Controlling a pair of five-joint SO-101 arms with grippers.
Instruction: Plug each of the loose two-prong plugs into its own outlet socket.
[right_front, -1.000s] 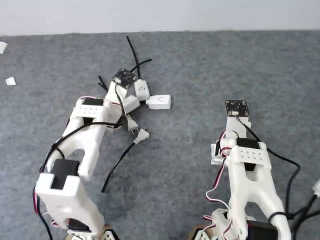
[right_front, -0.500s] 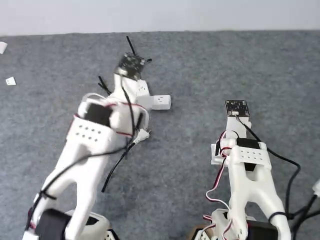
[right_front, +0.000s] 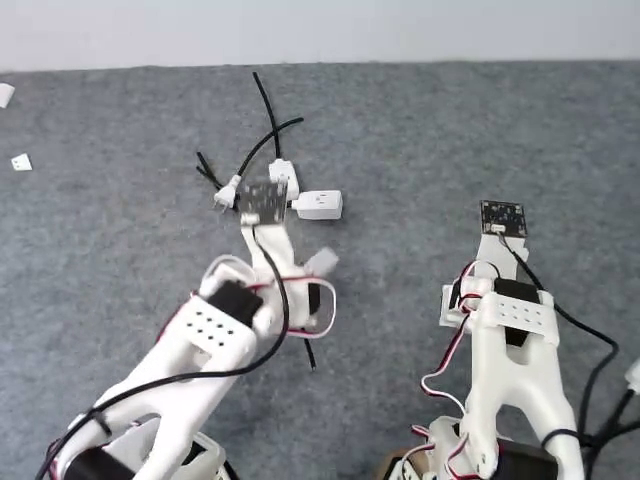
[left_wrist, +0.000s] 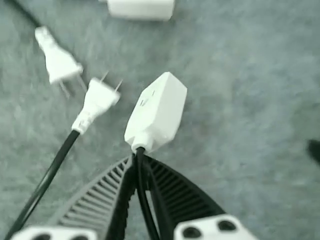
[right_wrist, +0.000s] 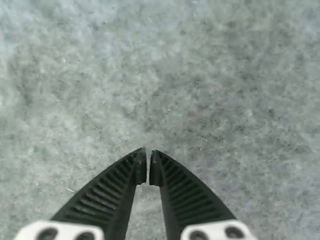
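- left gripper clamps the black cord of the outlet socket just past its fingertips
- near plug and far plug lie beside them
- second socket lies beyond, cut off
- right gripper is closed, empty

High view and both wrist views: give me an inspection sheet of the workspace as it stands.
Surface: grey carpet over the table.
Job's things: held socket just beyond the left fingers; second socket on the carpet, nothing plugged in; first plug and second plug lie loose, side by side.
Clutter: small white scraps near the far left edge.
Grippers: left gripper shut on the socket cord; right gripper shut on nothing, over bare carpet.
Cables: black cords tangled behind the sockets.
Surroundings: pale wall beyond the far edge.
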